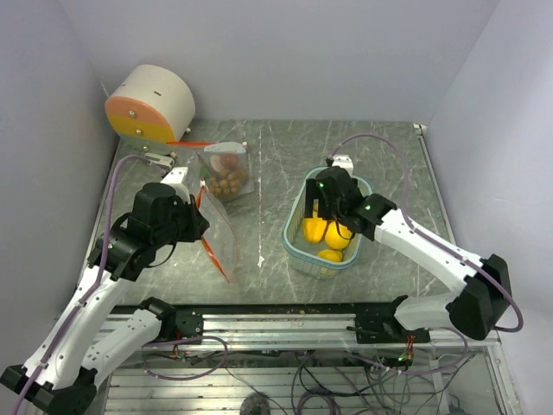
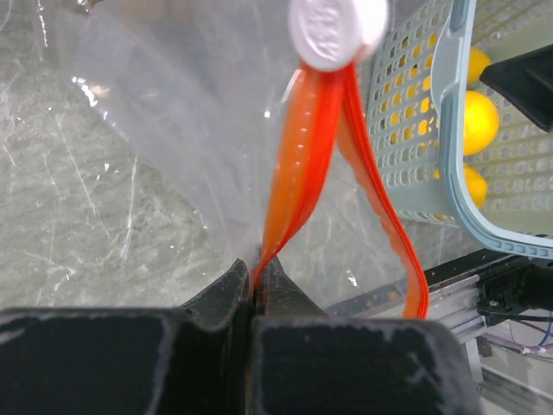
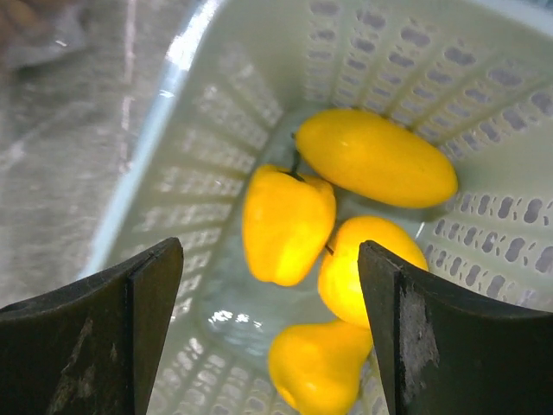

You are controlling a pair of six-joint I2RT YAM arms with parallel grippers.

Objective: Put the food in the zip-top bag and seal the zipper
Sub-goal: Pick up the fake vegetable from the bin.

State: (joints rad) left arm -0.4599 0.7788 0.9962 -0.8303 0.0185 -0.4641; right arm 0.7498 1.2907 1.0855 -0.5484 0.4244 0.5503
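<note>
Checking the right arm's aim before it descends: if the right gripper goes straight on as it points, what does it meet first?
The right gripper would probably meet the middle yellow fruit in the teal basket first; depth is unclear.

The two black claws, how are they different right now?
The left gripper is shut, pinching the orange zipper strip of the zip-top bag; the right gripper is open and holds nothing. The left gripper sits at the bag's mouth; the right gripper hangs over the teal basket, pointing down at the yellow fruits. Both are black, with two fingers.
</note>
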